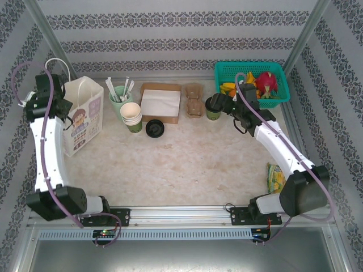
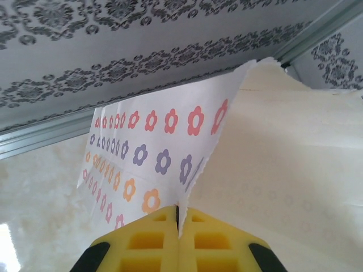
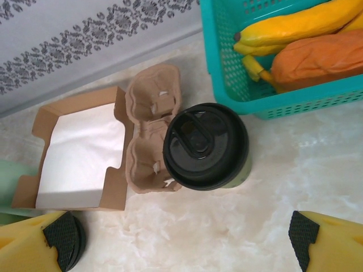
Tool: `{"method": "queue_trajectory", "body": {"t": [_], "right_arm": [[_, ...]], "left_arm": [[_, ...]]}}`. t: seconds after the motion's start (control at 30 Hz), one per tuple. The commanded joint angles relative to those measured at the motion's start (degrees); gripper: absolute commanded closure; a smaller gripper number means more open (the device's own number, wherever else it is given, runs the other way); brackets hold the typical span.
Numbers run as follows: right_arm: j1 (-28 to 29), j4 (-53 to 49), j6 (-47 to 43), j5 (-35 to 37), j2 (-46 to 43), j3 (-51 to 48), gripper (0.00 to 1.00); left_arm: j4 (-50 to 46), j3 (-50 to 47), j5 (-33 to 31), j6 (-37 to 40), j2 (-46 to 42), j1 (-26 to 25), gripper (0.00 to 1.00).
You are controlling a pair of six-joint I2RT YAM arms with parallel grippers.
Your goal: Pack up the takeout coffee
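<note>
Left claw [image 2: 178, 226] pinches paper bag [image 2: 153, 147] rim (flowered side); right claw [image 3: 181, 241] gapes near takeout coffee [image 3: 205, 146].

Top view looks down from behind. Left wrist hugs the flowered white paper bag [image 2: 159, 147]; right wrist closely overlooks the black-lidded green cup [image 3: 207, 147].

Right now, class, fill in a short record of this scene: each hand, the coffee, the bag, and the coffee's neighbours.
left hand: shut on the paper bag, pinching its edge
right hand: open, holding nothing, aimed at the cup
takeout coffee: upright on the table, black lid on, not in the bag
bag position: standing at the table's left side
neighbours: pulp cup carrier on one side, teal basket on the other
</note>
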Motion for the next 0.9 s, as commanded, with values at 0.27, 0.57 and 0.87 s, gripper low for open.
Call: {"method": "queue_trajectory", "body": {"t": [0.27,0.57,0.87], "right_arm": [[6.0,-1.1,0.2,-5.6,13.7,13.0,0.02],[14.0,-1.5,3.1,7.3,22.4,16.3,0.12],[12.9,-13.6,-16.2,2.5,36.8,29.7,0.25]], "left_arm": [[-13.5,-5.5,3.0,10.6,-15.4,0.5,1.00],[-19.2,-3.7,13.6,17.2,-19.3,0.5,1.00],[-19.2,-1.7,24.0,23.5,-20.2,0.5,1.00]]}}
